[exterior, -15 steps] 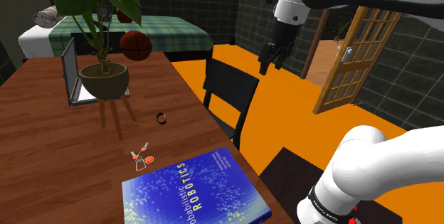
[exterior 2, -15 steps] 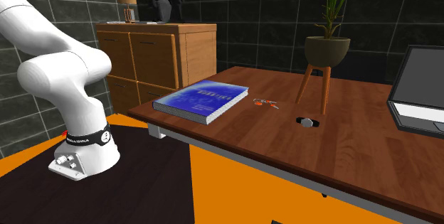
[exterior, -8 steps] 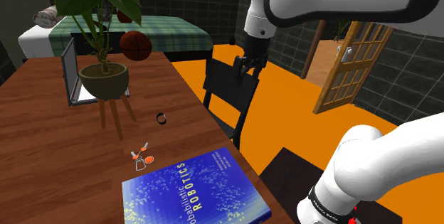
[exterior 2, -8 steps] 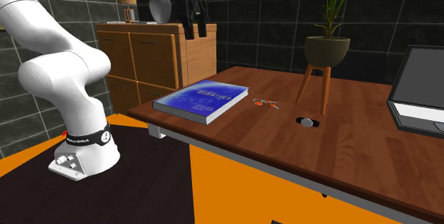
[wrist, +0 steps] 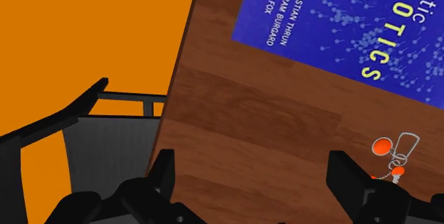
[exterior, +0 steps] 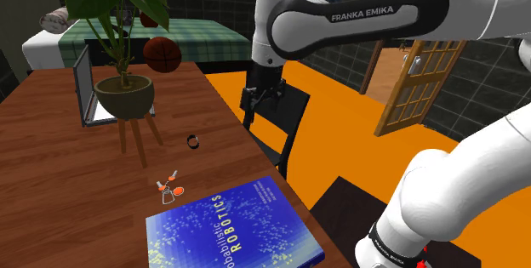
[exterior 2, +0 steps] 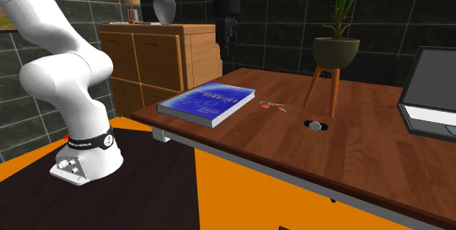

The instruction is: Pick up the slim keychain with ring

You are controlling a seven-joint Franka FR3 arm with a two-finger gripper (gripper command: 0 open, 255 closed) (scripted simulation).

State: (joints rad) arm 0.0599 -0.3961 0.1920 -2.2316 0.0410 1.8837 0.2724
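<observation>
One grained brown table (exterior: 51,164) bears a glossy blue book (exterior: 234,232). Above the table's edge the empty gripper (wrist: 252,169) hangs wide open. It would do best to centre over the keychain (wrist: 395,155), just beside the book, and descend straight. That keychain is slight: a fine silvery ring and small orange beads, lying flat.

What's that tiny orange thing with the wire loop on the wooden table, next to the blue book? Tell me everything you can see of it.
It is a slim keychain: a thin silvery wire ring, an oval orange tag, a smaller orange piece and a short fine chain joining them. It lies flat on the brown wooden table, close to the blue book but not touching it. Only the table touches it; the open pincer hangs in the air, apart from it.
</observation>
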